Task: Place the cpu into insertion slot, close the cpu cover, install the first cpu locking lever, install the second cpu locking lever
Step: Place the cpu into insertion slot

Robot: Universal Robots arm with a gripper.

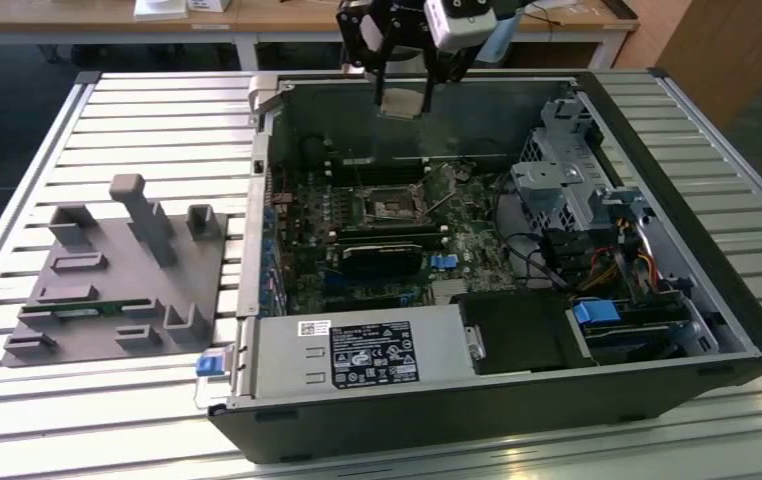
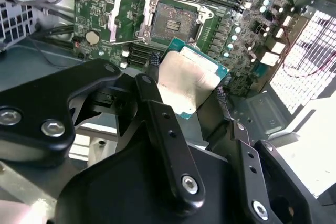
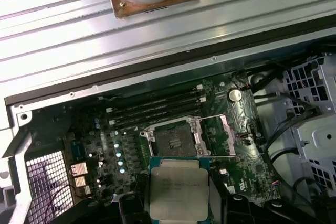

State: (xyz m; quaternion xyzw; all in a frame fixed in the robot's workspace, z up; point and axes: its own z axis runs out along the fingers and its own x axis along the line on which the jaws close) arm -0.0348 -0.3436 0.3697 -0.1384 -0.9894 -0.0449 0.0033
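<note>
— Where does the exterior view sit?
— High, well back, looking steeply down on the worktop [image 1: 114, 110] and open case [image 1: 488, 410]. The arm [image 1: 408, 40] hangs at the case's twelve o'clock.
— And the wrist views?
— Both ride close, looking down past the fingers [image 2: 163, 124]. Both wrist views share the cpu [image 2: 189, 85] [image 3: 178, 190] and insertion slot [image 2: 173, 19] [image 3: 173, 140].

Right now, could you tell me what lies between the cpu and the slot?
Nothing; in the first wrist view the stretch from cpu to slot is bare.
</note>
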